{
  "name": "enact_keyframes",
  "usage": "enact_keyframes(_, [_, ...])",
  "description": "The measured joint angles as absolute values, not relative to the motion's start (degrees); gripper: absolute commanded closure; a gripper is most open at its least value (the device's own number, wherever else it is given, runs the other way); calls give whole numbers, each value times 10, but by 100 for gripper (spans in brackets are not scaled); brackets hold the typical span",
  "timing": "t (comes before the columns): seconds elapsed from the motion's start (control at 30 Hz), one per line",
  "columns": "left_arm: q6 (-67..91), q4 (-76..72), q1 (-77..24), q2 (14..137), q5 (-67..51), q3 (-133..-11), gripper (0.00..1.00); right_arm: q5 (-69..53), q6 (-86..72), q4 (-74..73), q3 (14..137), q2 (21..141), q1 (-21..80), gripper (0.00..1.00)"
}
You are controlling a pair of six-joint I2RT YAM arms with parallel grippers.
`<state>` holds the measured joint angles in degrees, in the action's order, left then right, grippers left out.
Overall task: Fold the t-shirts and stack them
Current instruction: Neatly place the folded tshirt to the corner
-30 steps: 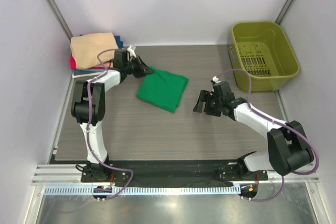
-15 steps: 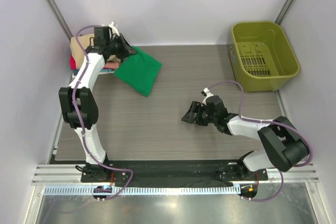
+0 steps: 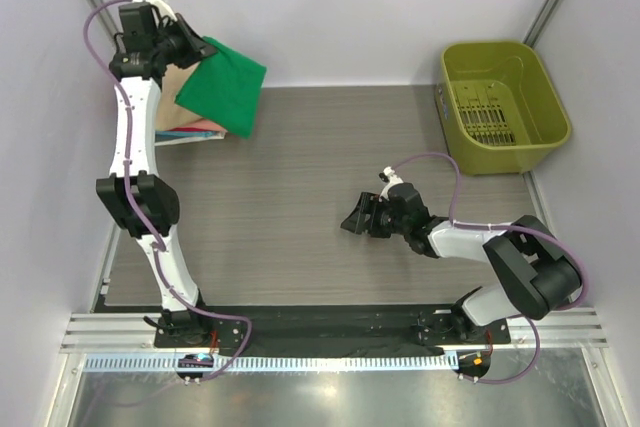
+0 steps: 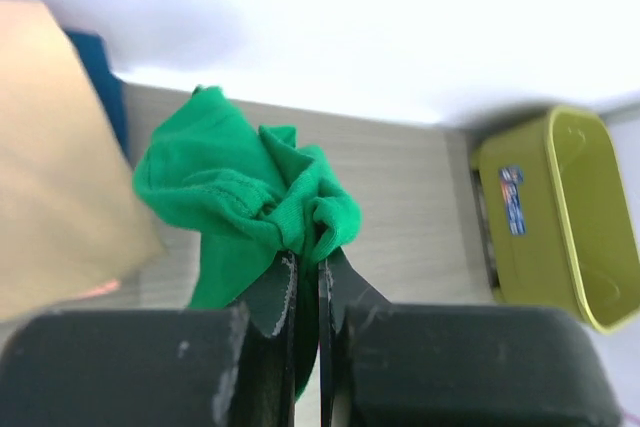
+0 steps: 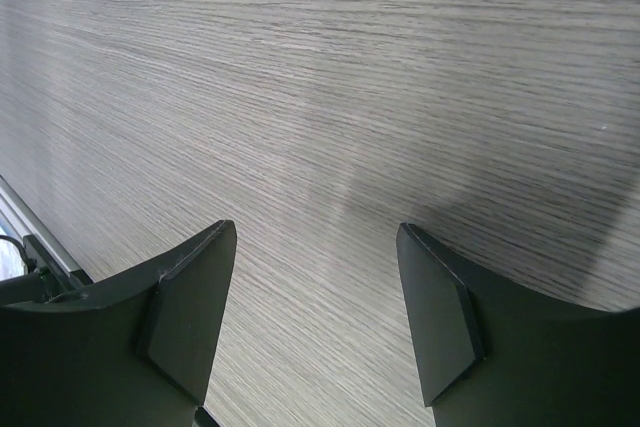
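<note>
Moved since a second ago: left fingers (image 4: 296,282), risen from the counter (image 3: 330,157) toward 11 o'clock, carrying the green shirt (image 3: 228,87) with them. These fingers are pinched shut on a bunched edge of that shirt, with the cloth hanging below, clear of the counter. Green shirt: aloft, over the right part of the stack (image 3: 185,112) at 10 o'clock. Stack contents: tan shirt (image 4: 50,157) on top, pink shirt (image 3: 197,128) edge beneath, blue shirt (image 4: 100,77) at the far side. Near 5 o'clock, right fingers (image 3: 357,220): spread wide, holding nothing, low over bare counter. At 2 o'clock, olive bin (image 3: 500,97), well apart from both arms.
</note>
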<state>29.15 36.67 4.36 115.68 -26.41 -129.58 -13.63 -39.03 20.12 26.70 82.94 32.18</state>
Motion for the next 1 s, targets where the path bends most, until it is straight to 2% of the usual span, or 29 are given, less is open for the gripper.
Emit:
enact_keyframes(0.2, [291, 385, 73, 1205, -259, -1384, 100, -136, -390, 207, 267, 833, 322, 28])
enact_keyframes(1.0, [308, 358, 169, 1363, -262, -1496, 100, -139, -390, 213, 267, 836, 322, 28])
